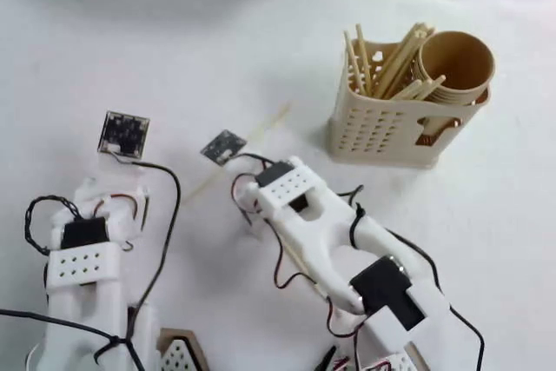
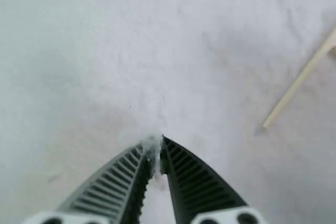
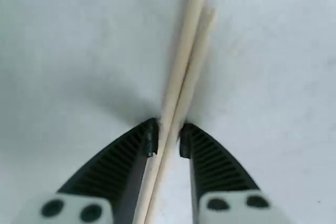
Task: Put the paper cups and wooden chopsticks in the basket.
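1. The right gripper [image 3: 168, 139] is closed on the chopsticks [image 3: 186, 51], which look like 2 sticks side by side, pinched between its tips low over the table [image 1: 174, 41]. They run on past the tips both ways, so the hold is along the length and not at an end. That should keep them from swinging on a lift.
2. The left gripper [image 2: 157, 148] is closed on nothing, its tips together and aimed at bare table. I judge it parked, leaving the work to the other arm.
3. A long stick [image 1: 261, 132] lies flat between the arms and the basket [image 1: 382, 132], with 1 end [image 2: 299, 82] near the left gripper. I cannot tell whether it belongs to the gripped pair.
4. The basket stands upright at the far right, well apart from both grippers. Nested cups [image 1: 456, 62] fill 1 side, and a bundle of sticks [image 1: 387, 58] leans upright in the other. Most of the task is still ahead.
5. The table is white and matte with a faintly fuzzy, cloth-like grain, so a thin stick lies tight to it. Black and red wires trail from both arms.
6. Beyond the far edge there is a dark strip of room and some floor.
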Controlling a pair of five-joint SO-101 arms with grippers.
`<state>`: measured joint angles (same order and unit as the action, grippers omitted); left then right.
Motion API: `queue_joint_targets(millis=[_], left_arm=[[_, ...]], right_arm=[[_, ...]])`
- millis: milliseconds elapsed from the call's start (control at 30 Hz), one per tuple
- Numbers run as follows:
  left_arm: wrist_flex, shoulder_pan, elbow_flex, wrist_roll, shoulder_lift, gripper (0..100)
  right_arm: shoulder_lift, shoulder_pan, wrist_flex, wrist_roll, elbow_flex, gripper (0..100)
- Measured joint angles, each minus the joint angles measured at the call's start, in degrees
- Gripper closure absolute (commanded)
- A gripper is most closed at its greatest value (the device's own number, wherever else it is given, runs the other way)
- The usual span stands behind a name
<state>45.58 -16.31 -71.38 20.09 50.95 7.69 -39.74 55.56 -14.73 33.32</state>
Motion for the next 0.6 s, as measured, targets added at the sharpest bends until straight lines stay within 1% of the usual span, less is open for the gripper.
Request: queue_joint_targets(millis=[200, 433, 600], left_arm=[[0.0, 0.0, 0.0, 0.0, 0.0, 96], [0.0, 0.0, 0.0, 0.0, 0.0, 96], [0.0, 0.0, 0.0, 0.0, 0.0, 96]], right_arm=[[-0.5, 1.7, 0.0, -2.5, -0.4, 98.0], [-9.2, 6.2, 0.1, -6.1, -0.1, 98.0], [-15.8, 7.6, 4.0, -6.9, -0.1, 98.0]])
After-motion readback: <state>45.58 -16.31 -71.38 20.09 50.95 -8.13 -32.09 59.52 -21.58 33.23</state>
